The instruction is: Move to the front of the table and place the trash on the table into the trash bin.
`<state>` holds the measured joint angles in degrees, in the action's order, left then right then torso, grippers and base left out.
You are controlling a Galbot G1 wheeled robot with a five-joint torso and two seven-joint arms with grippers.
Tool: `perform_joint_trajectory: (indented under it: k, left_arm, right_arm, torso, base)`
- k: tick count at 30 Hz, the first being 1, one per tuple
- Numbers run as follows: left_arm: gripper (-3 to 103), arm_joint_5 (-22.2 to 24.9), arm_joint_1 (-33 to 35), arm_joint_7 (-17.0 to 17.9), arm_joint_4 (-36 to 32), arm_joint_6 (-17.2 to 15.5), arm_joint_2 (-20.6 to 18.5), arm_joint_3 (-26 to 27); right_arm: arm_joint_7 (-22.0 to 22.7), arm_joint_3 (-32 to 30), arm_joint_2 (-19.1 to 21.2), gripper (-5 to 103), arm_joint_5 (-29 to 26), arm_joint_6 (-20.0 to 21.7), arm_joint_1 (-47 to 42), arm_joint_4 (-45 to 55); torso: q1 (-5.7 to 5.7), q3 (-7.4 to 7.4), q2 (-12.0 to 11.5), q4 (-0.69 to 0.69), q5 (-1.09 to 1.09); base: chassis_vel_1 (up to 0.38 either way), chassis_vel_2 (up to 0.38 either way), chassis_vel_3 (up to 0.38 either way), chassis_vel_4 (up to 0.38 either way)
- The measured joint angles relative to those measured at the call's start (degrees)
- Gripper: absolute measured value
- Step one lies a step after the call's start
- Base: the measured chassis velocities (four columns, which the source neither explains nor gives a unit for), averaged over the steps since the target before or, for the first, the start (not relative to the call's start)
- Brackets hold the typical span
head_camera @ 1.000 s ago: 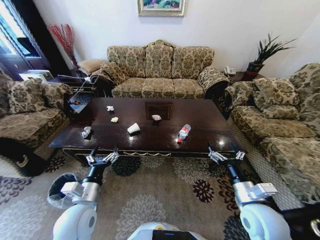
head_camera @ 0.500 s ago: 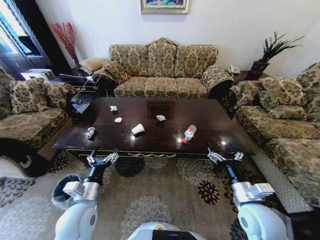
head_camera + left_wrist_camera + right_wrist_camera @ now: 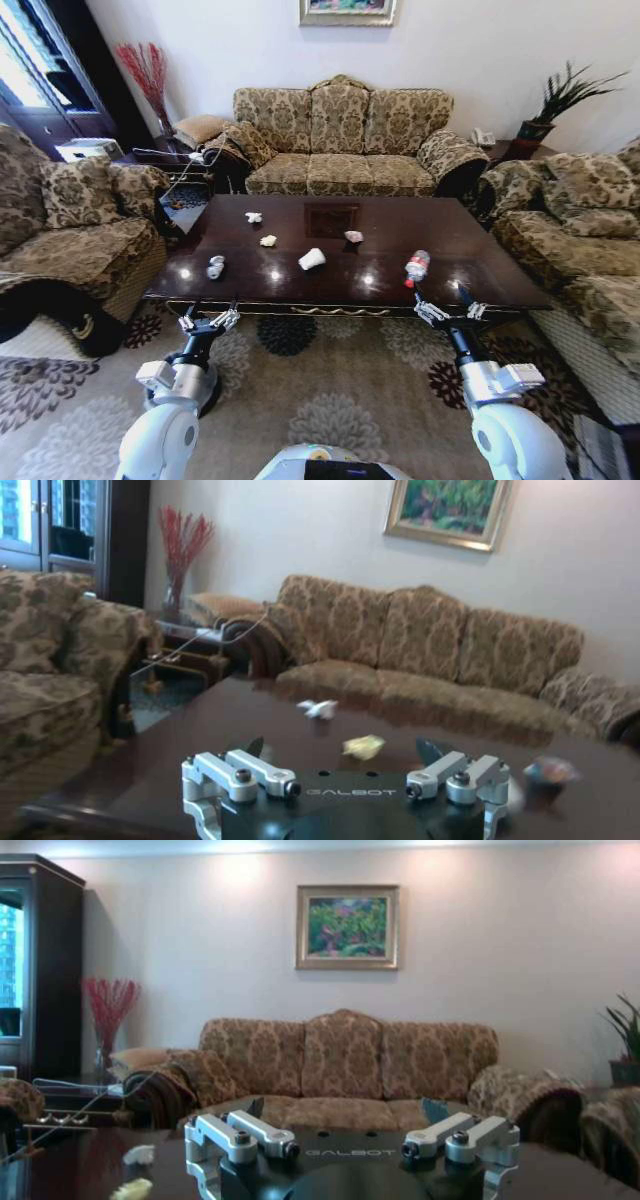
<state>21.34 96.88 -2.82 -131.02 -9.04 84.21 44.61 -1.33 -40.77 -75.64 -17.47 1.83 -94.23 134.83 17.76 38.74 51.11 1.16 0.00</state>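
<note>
Facing the table (image 3: pixel 480 265) from its long near edge, both arms are held low over the carpet just short of that edge. The left gripper (image 3: pixel 208 322) is seen below the near left corner, its fingers spread wide and nothing between them; the right gripper (image 3: pixel 449 311) is held the same way, open and empty, at the near edge toward the right end.

The trash is scattered across the dark glossy top. A crinkled wrapper (image 3: pixel 216 266) lies toward the near left corner. A white paper wad (image 3: pixel 254 217) sits closer to the far edge, with a second, yellowish wad (image 3: pixel 268 240) just nearer than it. A white paper cup (image 3: pixel 312 259) lies on its side left of centre, and a small crumpled piece (image 3: pixel 353 237) rests beside the square inlay (image 3: pixel 330 220). A clear plastic bottle (image 3: pixel 416 266) with a red label lies tipped over, near the near edge, just beyond the right gripper.
</note>
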Motion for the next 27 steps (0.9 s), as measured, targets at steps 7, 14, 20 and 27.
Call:
perform_joint_trajectory:
  k: [7, 14, 20, 27]
  left_arm:
    - [100, -3.49, 2.83, -1.02, 5.87, 2.77, -2.72, 1.44]
    - [100, -7.84, 5.63, -2.20, 12.02, 6.38, -5.17, 2.53]
    - [100, -8.36, 6.17, -2.21, 13.05, 6.78, -4.78, 2.12]
    - [100, -7.27, 5.61, -2.34, 14.19, 8.32, 0.24, 1.65]
  right_arm:
    - [-0.02, -0.29, -0.49, 100, -1.70, -1.17, -0.20, 1.06]
    - [-0.50, -0.39, -0.53, 100, -2.92, -1.93, -0.52, 1.15]
    - [-0.11, -0.53, 0.10, 100, -3.62, -3.25, -0.13, 1.33]
    - [-1.40, -0.50, 0.27, 100, -1.03, -3.08, -1.70, 1.33]
  torso:
    - [0.00, 0.00, 0.01, 0.01, -0.03]
    - [0.01, 0.01, 0.00, 0.00, 0.01]
    - [0.00, 0.00, 0.01, 0.00, -0.02]
    - [0.00, 0.00, 0.00, 0.01, 0.00]
  base:
    - [0.129, 0.130, -0.132, -0.132]
    - [-0.057, -0.039, 0.047, 0.035]
    - [-0.009, -0.009, 0.011, 0.006]
    - [0.000, 0.000, 0.000, 0.000]
